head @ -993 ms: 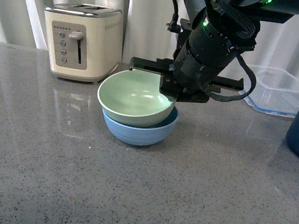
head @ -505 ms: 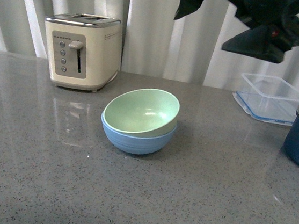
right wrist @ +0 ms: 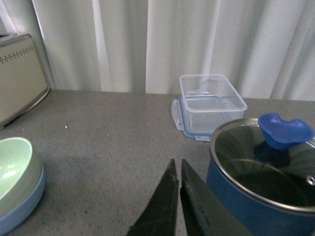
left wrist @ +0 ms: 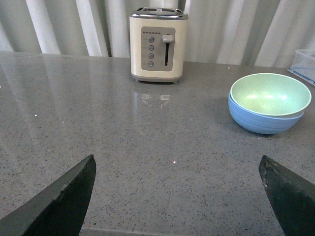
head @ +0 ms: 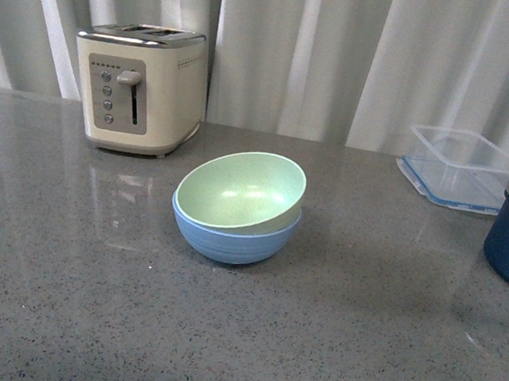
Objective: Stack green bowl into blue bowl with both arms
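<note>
Both bowls nested: green bowl (head: 241,191) sits tilted in blue bowl (head: 234,232) (high rim toward 2 o'clock), possibly unseated. Left gripper (left wrist: 179,196) spread wide, right gripper (right wrist: 177,196) pinched together, empty. Level rim gently.

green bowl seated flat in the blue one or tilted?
Tilted. The green bowl sits inside the blue bowl, but its rim rides higher on the far right side and dips at the near left. No pincer touches it.

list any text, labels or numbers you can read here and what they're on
No readable text in any view.
Toaster: round buttons and a row of small dots near its top, too small to read as symbols or numbers.
Green bowl, blue bowl, clear container, navy pot: no markings visible.
</note>
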`<state>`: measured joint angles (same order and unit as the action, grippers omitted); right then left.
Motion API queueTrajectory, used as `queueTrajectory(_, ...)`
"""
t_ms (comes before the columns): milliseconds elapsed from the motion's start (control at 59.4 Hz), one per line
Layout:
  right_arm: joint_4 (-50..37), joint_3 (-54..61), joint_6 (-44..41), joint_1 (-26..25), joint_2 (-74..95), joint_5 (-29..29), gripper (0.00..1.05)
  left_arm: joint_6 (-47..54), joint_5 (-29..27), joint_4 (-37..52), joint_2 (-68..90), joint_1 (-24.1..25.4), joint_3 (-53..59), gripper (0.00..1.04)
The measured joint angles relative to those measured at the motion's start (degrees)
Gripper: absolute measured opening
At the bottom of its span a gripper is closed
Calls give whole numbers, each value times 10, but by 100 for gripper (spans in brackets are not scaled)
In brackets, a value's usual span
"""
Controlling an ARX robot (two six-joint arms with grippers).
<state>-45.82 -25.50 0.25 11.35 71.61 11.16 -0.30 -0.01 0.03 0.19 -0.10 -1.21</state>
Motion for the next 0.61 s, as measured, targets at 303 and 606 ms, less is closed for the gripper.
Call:
queueTrajectory(303, -7, 126, -1, -47, -116, -45, 1, 0, 0, 0, 0, 0, 0, 98)
queueTrajectory(606, 40, 194, -1, -103, -229, -107, 1, 0, 0, 0, 0, 0, 0, 98)
